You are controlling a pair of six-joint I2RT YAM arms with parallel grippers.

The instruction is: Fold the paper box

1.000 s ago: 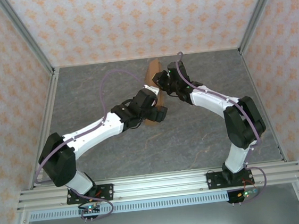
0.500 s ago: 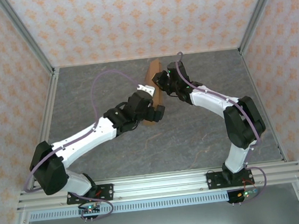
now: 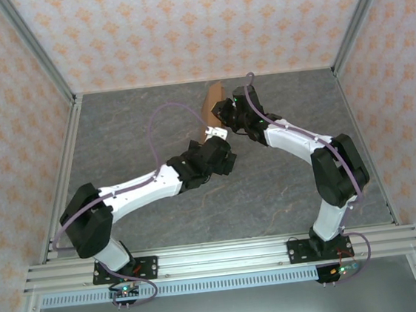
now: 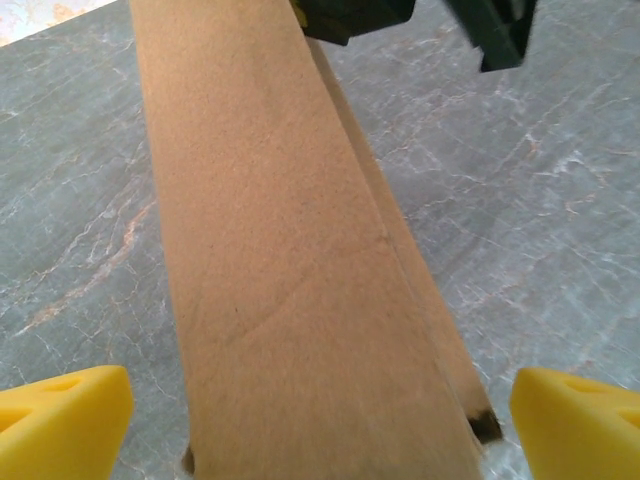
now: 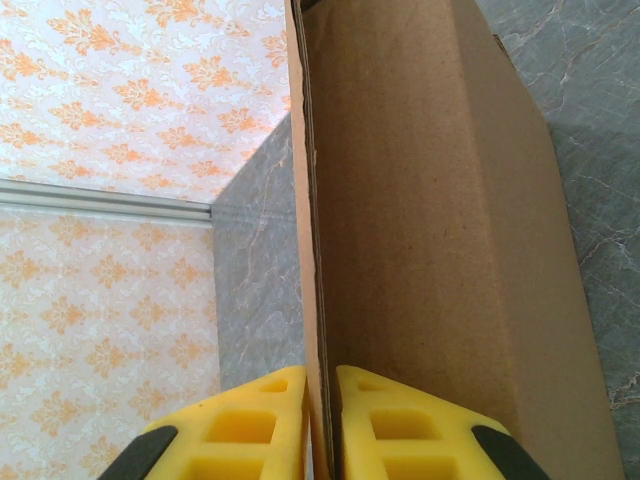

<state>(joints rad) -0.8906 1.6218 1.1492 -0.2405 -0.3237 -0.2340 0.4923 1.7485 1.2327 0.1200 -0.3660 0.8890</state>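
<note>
While my right claw point(image 5: 320, 388) is pinching a thin wall of the paper box point(image 5: 430, 250) between its two yellow fingers point(image 5: 240, 425), my left claw point(image 4: 320, 425) is hanging spread wide. One yellow fingertip is showing at each lower corner of its wrist view, and both are standing apart from the cardboard. The box is running between those spread fingers as a long brown panel, reaching away from the left wrist camera toward the black body of the right claw at its far end.

In the right wrist view the pinched wall is standing edge-on, with a broad brown face lying to its right and a second layer showing along the edge. From above, the box is standing up on edge toward the back middle of the grey marbled table point(image 3: 130, 127) — whether it is touching the surface I cannot tell. My right claw is gripping it from the right and my left claw is sitting at its near end. Both arms are reaching inward from the near edge and meeting at the box. Orange-patterned walls point(image 3: 179, 25) are enclosing the table.
</note>
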